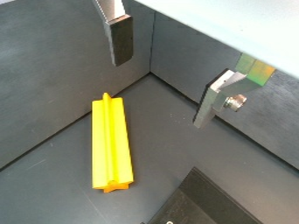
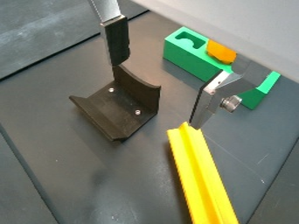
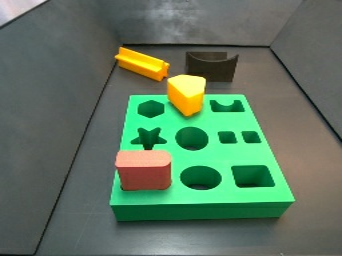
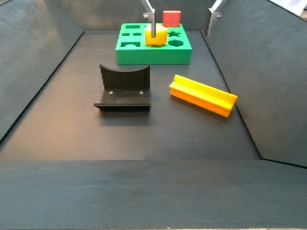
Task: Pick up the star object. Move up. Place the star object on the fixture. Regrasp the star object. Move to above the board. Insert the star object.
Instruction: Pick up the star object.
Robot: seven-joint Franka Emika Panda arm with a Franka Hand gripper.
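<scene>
Currently the long yellow-orange ridged prism with star-shaped ends, the star object (image 1: 112,144), lies flat on the dark floor, untouched, near the black notched fixture (image 2: 121,108) but apart from it. In a side view it sits at the far end, beyond the thick bright-green board with shaped cut-outs (image 3: 201,150).

Gripper (image 1: 163,74) hangs above the floor with its silver plate fingers (image 1: 121,39) spread wide and nothing between them. The star object lies off to one side of the gap, not under it.

Risks, as judgements:
- Descent without recentring: one finger lands on the ridged top, pushing the piece or tipping it.
- Ridged sides: pads closing on ridge crests rather than flats could let it roll or twist in the grip.
- Grasp off-middle: the long piece may droop, spoiling placement in the fixture notch.
- Yellow wedge block (image 3: 187,95) and pink-red block (image 3: 142,170) rest on the board; the star hole (image 3: 148,138) lies between them, so clearance later looks tight.
</scene>
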